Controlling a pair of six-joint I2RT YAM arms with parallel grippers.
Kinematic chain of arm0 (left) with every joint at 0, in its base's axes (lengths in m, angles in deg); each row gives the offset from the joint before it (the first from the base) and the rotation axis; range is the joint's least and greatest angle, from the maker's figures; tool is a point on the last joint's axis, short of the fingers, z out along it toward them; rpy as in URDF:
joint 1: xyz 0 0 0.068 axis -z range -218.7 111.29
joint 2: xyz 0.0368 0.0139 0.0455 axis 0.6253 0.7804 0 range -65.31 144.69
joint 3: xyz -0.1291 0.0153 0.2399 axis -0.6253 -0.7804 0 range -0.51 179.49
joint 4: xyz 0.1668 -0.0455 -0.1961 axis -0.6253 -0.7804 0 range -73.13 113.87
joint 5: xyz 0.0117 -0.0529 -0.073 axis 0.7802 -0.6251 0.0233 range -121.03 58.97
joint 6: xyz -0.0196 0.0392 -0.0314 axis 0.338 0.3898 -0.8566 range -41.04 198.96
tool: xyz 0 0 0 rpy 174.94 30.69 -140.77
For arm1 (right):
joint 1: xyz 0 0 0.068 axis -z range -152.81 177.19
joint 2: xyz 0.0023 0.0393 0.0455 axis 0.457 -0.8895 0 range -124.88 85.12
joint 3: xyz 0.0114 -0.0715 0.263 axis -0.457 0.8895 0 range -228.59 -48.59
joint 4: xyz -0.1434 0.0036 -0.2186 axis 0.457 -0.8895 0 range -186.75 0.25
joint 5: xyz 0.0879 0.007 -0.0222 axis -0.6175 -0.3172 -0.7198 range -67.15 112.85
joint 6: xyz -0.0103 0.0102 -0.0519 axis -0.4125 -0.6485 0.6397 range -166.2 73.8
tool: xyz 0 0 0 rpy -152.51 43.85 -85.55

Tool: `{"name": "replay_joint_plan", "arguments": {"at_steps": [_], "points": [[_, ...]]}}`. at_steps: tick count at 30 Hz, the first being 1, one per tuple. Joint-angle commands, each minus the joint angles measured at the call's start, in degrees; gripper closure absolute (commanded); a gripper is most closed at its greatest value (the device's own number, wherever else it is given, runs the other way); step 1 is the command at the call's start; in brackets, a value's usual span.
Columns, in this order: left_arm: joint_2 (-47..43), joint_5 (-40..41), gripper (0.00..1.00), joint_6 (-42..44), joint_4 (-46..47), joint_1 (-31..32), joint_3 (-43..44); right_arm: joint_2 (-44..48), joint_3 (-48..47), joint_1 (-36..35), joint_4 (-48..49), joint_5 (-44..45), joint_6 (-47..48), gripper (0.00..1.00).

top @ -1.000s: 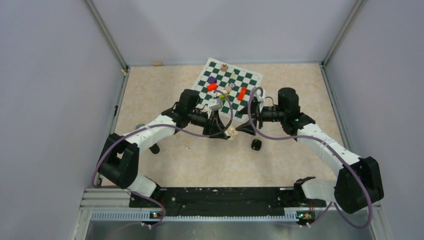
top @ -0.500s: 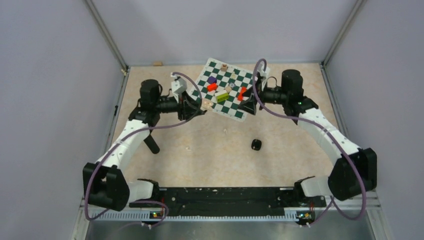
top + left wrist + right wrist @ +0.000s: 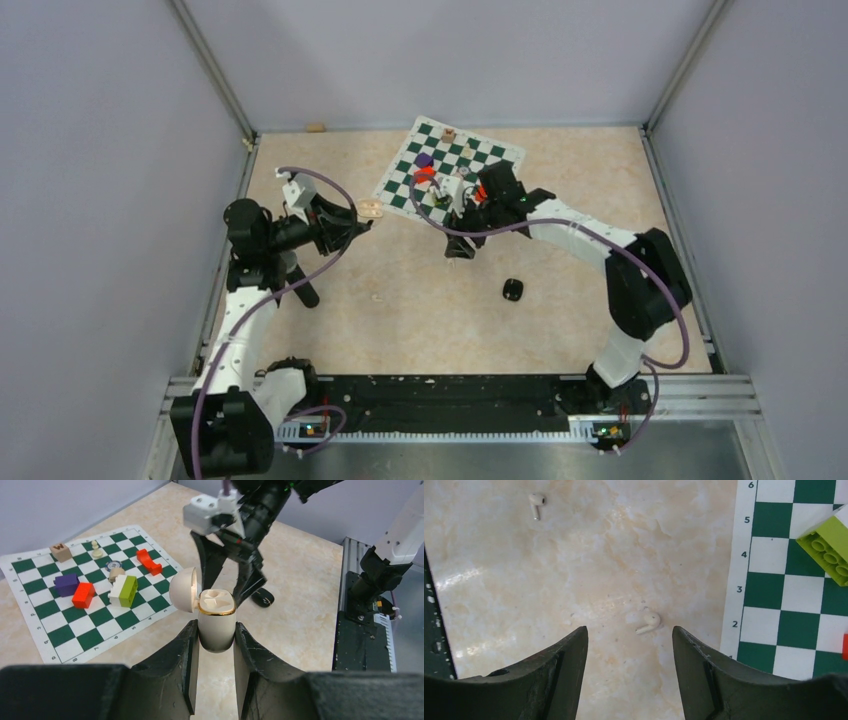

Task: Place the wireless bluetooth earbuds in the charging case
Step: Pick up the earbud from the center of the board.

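From above, your left gripper (image 3: pixel 358 221) grips the charging case (image 3: pixel 371 211) at the left. Its wrist view shows the lid (image 3: pixel 182 589) open and the sockets (image 3: pixel 216 600) empty. In the right wrist view, your right gripper (image 3: pixel 629 630), jaws wide, hovers over one earbud (image 3: pixel 647 622), with the second earbud (image 3: pixel 537 502) off to its left; neither is inserted.

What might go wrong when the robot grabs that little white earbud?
The tiny earbud lies flat under the open right gripper, so it may slip or flick away when pinched. The left gripper holds the open charging case only by its lower half, so pushing an earbud in might tilt it.
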Motion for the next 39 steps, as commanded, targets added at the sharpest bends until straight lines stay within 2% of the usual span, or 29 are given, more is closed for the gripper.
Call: {"name": "replay_joint_plan", "arguments": {"at_steps": [1, 7, 19, 29, 33, 36, 39], "points": [[-2.93, -2.15, 1.0, -4.57, 7.56, -1.42, 0.27, -7.66, -8.59, 0.47, -4.84, 1.23, 8.6, 0.4], [-3.41, -2.94, 1.0, -4.79, 8.3, -1.55, -0.95, -19.91, -21.35, 0.23, -16.71, -1.36, 7.8, 0.58], [-3.4, -3.66, 1.0, -4.37, 8.9, -1.54, -1.8, -25.56, -24.4, -0.92, -22.89, 1.45, 7.31, 0.6], [-3.27, -3.74, 1.0, -4.53, 9.24, -1.57, -2.27, -27.65, -24.95, -2.16, -21.59, 3.75, 6.8, 0.6], [-3.24, -3.9, 1.0, -4.64, 9.33, -1.53, -2.23, -27.65, -24.76, -2.36, -21.56, 3.21, 7.35, 0.65], [-3.19, -3.92, 1.0, -4.73, 9.44, -1.51, -2.34, -27.61, -24.55, -2.66, -22.52, 2.88, 8.88, 0.74], [-3.31, -3.96, 1.0, -4.74, 9.51, -1.6, -2.37, -27.4, -24.18, -2.86, -22.97, 2.24, 9.99, 0.79]]}}
